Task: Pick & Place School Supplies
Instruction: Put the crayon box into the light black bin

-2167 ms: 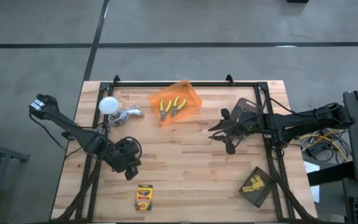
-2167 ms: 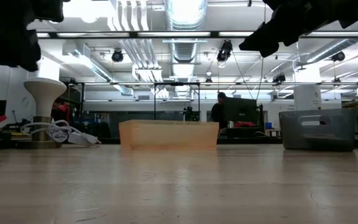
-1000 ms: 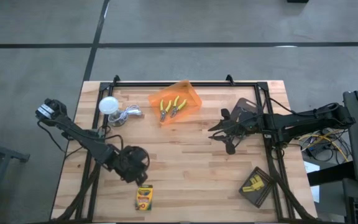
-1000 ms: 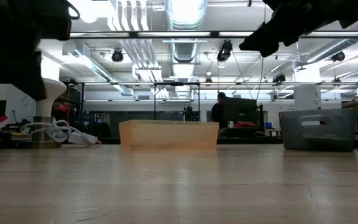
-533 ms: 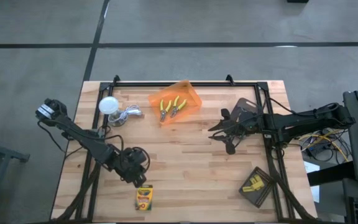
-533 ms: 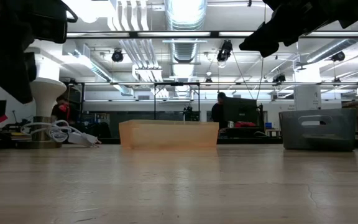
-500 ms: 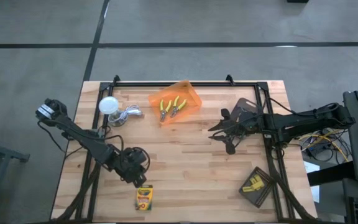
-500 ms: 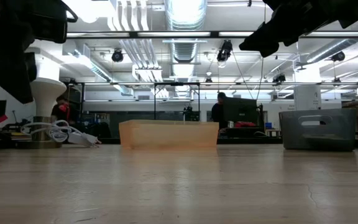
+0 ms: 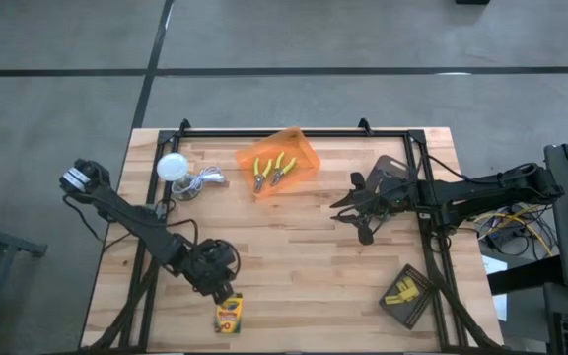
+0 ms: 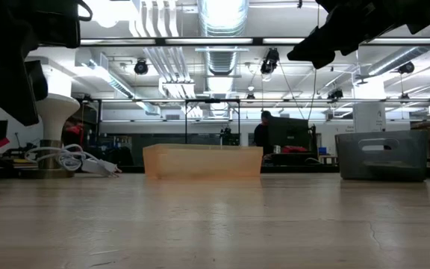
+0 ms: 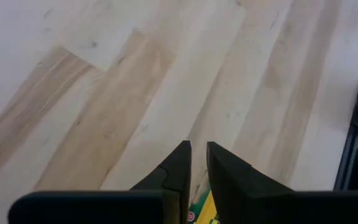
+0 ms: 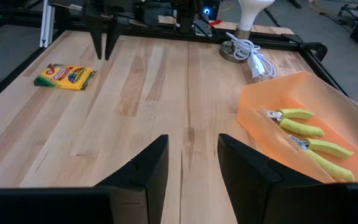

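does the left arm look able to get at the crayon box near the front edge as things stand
Probably yes. The left pincer hangs right next to the crayon box, with only bare table around it. Its fingers stand only a narrow gap apart, so they would likely need to widen before a grasp.

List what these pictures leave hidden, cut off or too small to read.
- Crayon box: in the left wrist view, only a corner shows, between the left gripper fingers and the picture's edge.
- Crayon box label: high view, too small to read.
- Yellow items in the dark tray: high view, too small to identify.
- Pliers: hidden in the low view by the orange bin wall.
- Right gripper: low view cuts it off at the top edge.
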Tool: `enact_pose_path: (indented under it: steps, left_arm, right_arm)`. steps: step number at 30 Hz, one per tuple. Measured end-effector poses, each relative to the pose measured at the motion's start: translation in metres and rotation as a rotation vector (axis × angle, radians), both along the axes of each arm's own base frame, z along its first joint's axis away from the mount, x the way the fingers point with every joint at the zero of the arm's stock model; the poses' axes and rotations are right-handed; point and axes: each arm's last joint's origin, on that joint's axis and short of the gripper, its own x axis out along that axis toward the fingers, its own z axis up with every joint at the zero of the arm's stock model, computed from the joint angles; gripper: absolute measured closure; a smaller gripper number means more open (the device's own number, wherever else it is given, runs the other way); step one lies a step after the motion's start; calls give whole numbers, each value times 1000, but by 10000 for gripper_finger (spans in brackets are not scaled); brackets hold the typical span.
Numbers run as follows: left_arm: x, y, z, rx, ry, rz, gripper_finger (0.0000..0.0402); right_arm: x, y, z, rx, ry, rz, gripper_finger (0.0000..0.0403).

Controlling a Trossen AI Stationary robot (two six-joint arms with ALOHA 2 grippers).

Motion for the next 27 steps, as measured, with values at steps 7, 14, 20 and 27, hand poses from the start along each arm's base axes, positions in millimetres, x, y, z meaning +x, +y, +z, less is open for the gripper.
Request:
enact_pose_path:
  steps: [7, 14, 20, 27]
  left_arm:
    - [1, -9, -6, 0, -1, -33, 283]
    - [-3, -20, -15, 19, 51, -163, 226]
    - [-5, -28, -29, 88, 93, -313, 224]
    - [-2, -30, -41, 139, 129, -350, 225]
  right_arm:
    - [0, 0, 0, 0, 0, 0, 266]
    - [0, 0, 0, 0, 0, 0, 266]
    - [0, 0, 0, 0, 0, 0, 266]
    - [0, 0, 0, 0, 0, 0, 266]
